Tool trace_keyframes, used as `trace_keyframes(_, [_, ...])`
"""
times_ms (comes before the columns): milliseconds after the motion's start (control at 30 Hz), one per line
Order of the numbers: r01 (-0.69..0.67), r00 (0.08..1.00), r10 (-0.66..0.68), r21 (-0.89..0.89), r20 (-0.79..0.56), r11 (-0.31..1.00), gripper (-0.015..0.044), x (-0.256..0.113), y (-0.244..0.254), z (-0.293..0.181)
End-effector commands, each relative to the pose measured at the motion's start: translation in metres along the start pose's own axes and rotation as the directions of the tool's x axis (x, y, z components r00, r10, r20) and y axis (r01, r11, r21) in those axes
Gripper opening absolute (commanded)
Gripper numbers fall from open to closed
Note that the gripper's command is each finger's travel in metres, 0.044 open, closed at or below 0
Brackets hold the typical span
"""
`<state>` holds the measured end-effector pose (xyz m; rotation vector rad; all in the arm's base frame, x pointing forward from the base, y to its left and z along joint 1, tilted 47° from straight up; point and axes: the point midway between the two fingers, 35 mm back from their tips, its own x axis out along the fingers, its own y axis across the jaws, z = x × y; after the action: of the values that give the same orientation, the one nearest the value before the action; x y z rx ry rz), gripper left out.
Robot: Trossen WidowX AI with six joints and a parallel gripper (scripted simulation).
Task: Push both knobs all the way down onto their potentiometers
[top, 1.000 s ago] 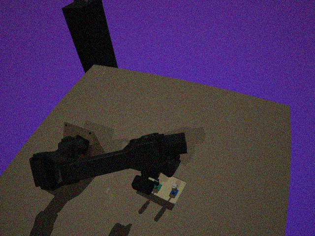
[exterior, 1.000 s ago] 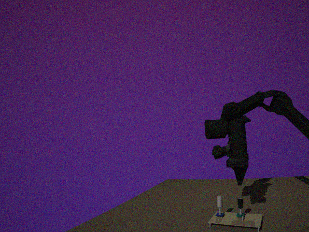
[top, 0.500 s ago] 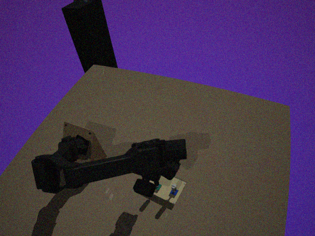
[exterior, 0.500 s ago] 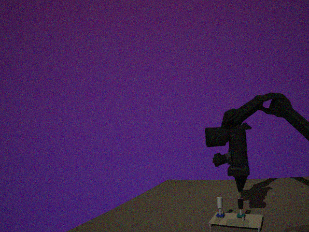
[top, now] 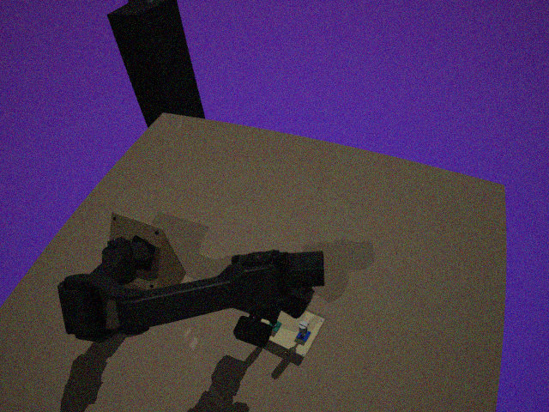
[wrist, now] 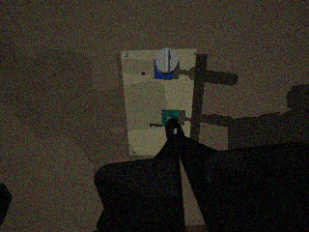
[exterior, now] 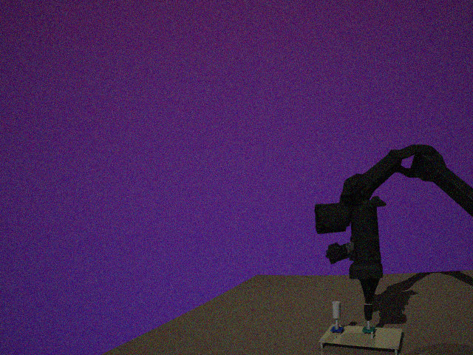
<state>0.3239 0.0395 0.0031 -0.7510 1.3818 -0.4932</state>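
The cream circuit board (top: 286, 340) (exterior: 386, 338) (wrist: 145, 97) stands on short legs. A light grey knob (top: 304, 328) (exterior: 335, 310) (wrist: 167, 61) stands upright, high on the shaft of the blue potentiometer (top: 303, 336) (exterior: 337, 329), with bare shaft below it. A black knob (exterior: 368, 312) is on the shaft of the green potentiometer (top: 276, 327) (exterior: 368, 329) (wrist: 169, 114); a short length of shaft shows below it in the exterior view. My gripper (exterior: 369, 302) is shut with nothing between its fingers. It points straight down, its tips at the top of the black knob; exact contact is hard to tell.
The brown table (top: 377, 199) (exterior: 267, 305) carries the board and the arm's base plate (top: 171, 261). The arm (top: 186, 301) (exterior: 381, 171) reaches over the board and hides part of it in the top view. The grey knob stands close beside the gripper.
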Motion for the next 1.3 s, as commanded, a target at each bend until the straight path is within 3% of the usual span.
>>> trace_keyframes(0, [0.005,1.0,-0.005,-0.004,0.004,1.0,0.0,0.0001,0.0,0.0007])
trace_keyframes(1267, [0.005,1.0,-0.005,-0.004,0.004,1.0,0.0,0.0052,-0.0001,0.0007])
